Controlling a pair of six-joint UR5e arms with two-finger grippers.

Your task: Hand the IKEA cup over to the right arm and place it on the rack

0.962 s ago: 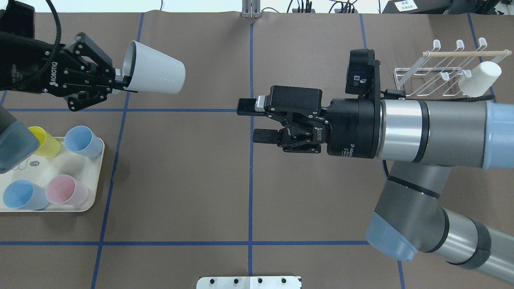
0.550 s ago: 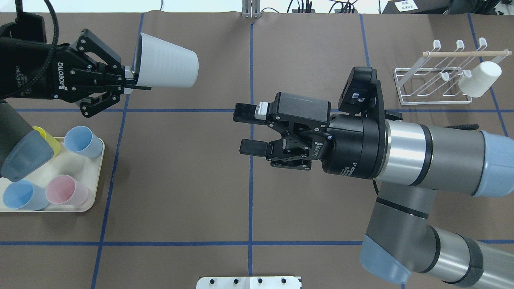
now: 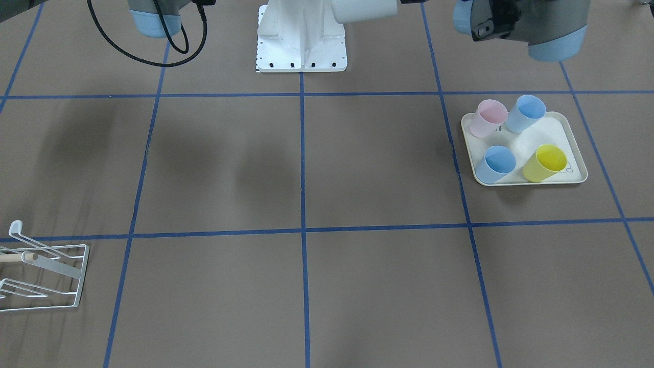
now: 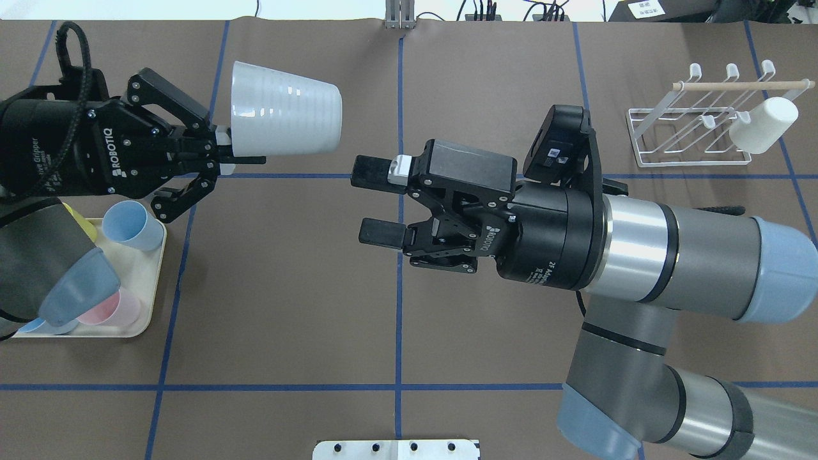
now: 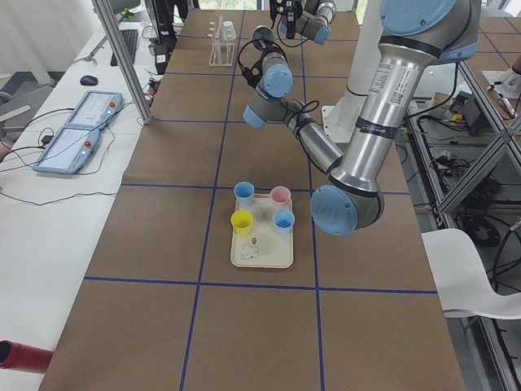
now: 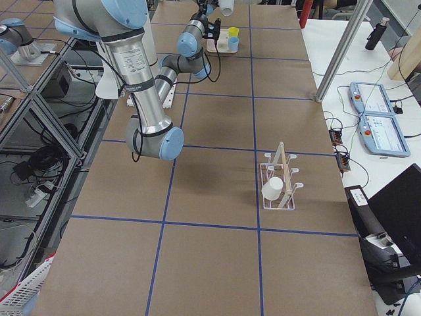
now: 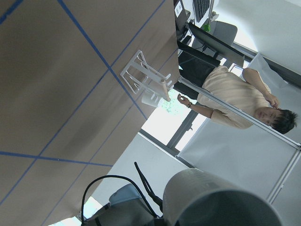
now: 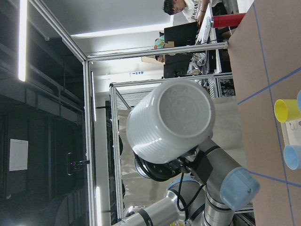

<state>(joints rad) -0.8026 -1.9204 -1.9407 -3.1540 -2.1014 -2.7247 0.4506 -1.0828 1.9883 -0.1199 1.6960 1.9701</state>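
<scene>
One white IKEA cup [image 4: 284, 108] is hanging on its side in the air over the back left part of the brown surface [image 4: 287, 287], as you are seeing it from overhead. The left jaws are pinching its rim, so the cup's mouth is facing the left arm [image 4: 57, 153] and its flat base is pointing toward the middle of the surface. The right jaws, at the end of the right arm [image 4: 671, 255], are standing wide open and gripping nothing. Their tips are aiming toward the cup from close by, with clear air between them and the base. The cup is sitting a little farther back than they are. In the right wrist view, the cup's round base is facing you squarely.

Moving outward, the white wire rack [image 4: 687, 137] is standing at the back right of the surface, well apart from both sets of jaws. A wooden dowel [image 4: 741, 84] is running along its top, and another white cup [image 4: 763, 126] is hanging on one prong. Beside the left arm, a cream tray [image 3: 575, 176] is carrying a pink cup [image 3: 488, 117], a blue cup [image 3: 526, 113], a second blue cup [image 3: 495, 163] and a yellow cup [image 3: 546, 162], all mouths up.
</scene>
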